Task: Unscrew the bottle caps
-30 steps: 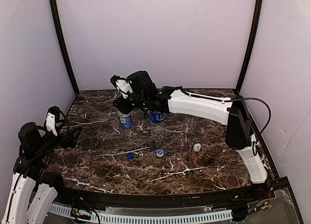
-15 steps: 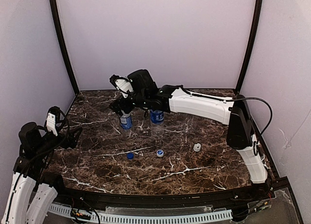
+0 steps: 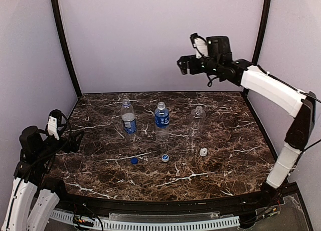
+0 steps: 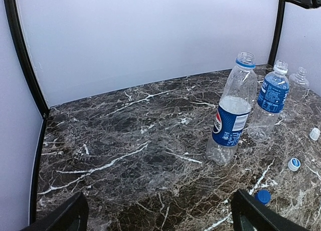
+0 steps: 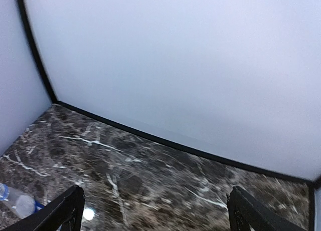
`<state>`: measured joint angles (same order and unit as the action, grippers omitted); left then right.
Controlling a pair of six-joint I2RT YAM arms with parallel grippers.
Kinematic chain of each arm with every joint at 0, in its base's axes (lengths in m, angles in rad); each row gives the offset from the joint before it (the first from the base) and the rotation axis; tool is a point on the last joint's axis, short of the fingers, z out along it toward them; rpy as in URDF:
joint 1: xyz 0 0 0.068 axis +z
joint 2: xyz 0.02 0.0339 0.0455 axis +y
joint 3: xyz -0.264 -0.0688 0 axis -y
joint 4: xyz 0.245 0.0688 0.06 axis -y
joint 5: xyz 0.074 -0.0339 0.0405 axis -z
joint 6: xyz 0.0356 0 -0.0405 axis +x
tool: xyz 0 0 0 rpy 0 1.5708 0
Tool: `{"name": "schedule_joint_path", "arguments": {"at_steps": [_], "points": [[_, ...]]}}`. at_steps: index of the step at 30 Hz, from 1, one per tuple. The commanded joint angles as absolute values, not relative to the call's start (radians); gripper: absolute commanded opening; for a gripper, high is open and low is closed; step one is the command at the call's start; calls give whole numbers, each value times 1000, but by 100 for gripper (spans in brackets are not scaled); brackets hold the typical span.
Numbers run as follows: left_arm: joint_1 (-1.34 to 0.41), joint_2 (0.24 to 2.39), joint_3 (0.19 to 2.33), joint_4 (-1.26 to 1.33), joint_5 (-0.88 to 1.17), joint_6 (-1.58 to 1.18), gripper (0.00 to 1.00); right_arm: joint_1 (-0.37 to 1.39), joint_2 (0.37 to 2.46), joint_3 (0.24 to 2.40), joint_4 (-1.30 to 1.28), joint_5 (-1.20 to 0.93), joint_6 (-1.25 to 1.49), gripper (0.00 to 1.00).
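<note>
"So, what is hard to make out?"

"Mostly the right gripper point(image 3: 182, 64). In the top view it hangs high in the upper right of the frame, small and dark against the back wall. Its own camera settles it: the two fingers point(image 5: 65, 208) sit at the bottom corners, spread wide with nothing between them — released. That view is blurred, and a cut-off bottle point(image 5: 15, 202) shows only as a sliver at the lower left edge; which one, I cannot tell."

"And the left gripper?"

"The left gripper point(image 4: 158, 218) is cropped as well: two black tips at the bottom of its wrist view, wide apart, holding nothing. From above it sits at the left edge of the table point(image 3: 225, 141)."

"Where are the bottles?"

"Upright in a row across the middle of the top view: the left labelled bottle point(image 3: 129, 122), the middle labelled bottle point(image 3: 161, 120) and the plain bottle point(image 3: 197, 122), which nearly vanishes against the marble. All three necks are open."

"Anything inside them?"

"I cannot tell — the plastic is clear and the dark marble shows through."

"The caps?"

"Loose on the table, below the bottles in the frame: the dark blue cap point(image 3: 134, 160), the white cap with a blue mark point(image 3: 165, 158) and the plain white cap point(image 3: 203, 152) further right. None touches a bottle."
</note>
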<state>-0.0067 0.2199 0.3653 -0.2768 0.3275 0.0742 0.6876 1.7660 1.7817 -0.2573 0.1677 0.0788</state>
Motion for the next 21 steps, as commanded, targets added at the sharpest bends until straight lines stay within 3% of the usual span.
{"name": "schedule_joint_path", "arguments": {"at_steps": [1,7,12,18,21], "points": [[23,222,350,-258,292,69,100,517,1512,1448,-302,224,247,99],[36,241,337,-251,223,69,100,270,1094,948,-271,288,317,99],[53,265,328,-245,127,67,100,229,798,558,-190,352,279,99],[83,284,317,-234,99,56,100,227,456,284,-204,486,428,99],[101,287,312,-228,100,50,100,229,292,249,-260,549,486,99]]}}
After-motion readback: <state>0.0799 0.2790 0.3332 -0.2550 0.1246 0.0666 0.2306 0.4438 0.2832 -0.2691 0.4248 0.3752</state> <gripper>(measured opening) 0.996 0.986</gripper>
